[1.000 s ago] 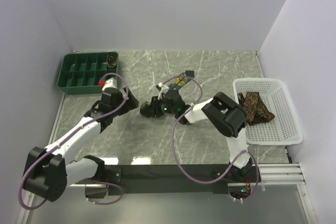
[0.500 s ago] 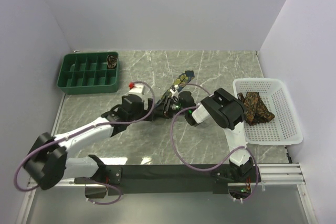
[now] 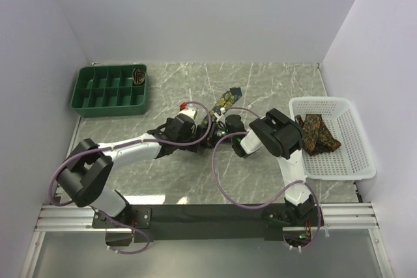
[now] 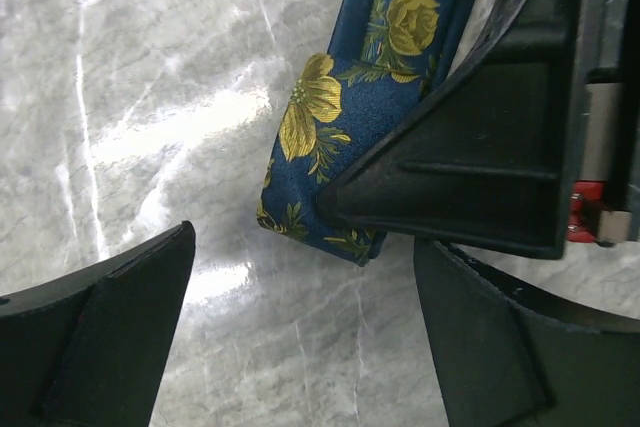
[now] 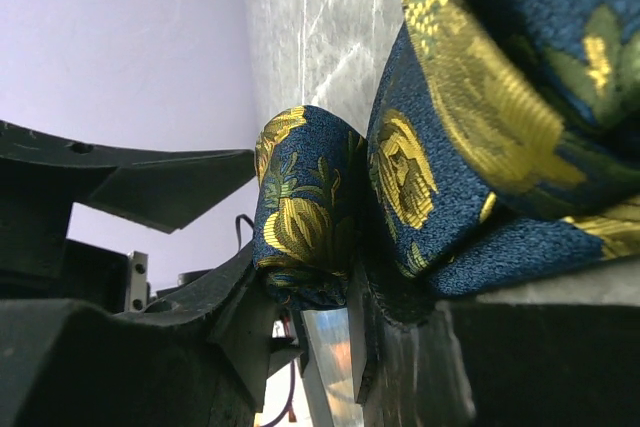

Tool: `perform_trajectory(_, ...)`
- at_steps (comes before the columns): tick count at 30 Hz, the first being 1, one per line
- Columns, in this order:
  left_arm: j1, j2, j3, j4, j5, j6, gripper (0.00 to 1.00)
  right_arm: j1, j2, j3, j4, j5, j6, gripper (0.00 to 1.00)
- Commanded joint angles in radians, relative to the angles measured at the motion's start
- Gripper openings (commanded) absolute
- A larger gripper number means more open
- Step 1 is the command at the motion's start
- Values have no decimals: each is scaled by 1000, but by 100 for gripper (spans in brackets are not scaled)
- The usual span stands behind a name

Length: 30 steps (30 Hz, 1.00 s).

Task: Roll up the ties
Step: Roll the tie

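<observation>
A dark navy tie with yellow flowers (image 3: pixel 226 99) lies mid-table, its pointed end toward the back. My right gripper (image 3: pixel 219 128) is shut on the tie's near folded end; in the right wrist view the fold (image 5: pixel 300 209) is pinched between the fingers of the gripper (image 5: pixel 335 297). My left gripper (image 3: pixel 197 132) is open and empty just left of that end. In the left wrist view the tie (image 4: pixel 335 132) lies ahead of the open left gripper (image 4: pixel 302 257), with the right gripper's black finger pressed on it. Brown ties with gold pattern (image 3: pixel 316 133) lie in the basket.
A white mesh basket (image 3: pixel 355 154) stands at the right. A green compartment tray (image 3: pixel 104 92) stands at the back left, with a rolled tie (image 3: pixel 139 75) in its far right compartment. Purple cables loop near both arms.
My left arm has swung right from near the green tray to the tie's near end, beside the right gripper. The right gripper has shifted slightly right, still holding the tie.
</observation>
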Motion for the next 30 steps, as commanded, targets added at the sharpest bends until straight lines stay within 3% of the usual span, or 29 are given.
perform_trajectory(1,-1,34,55,22,36,37,93,-6,52,-39,-95,-1,-7,0)
perform_trajectory(9,16,71,55,48,141,89,90,-13,65,-34,-87,-14,-15,0)
perform_trajectory(16,46,126,80,63,167,101,78,-13,67,-40,-72,-23,-6,0)
perform_trajectory(20,56,147,103,68,179,104,77,-12,64,-53,-59,-27,-4,0)
perform_trajectory(30,57,190,106,63,202,91,50,-12,55,-73,-36,-37,6,0)
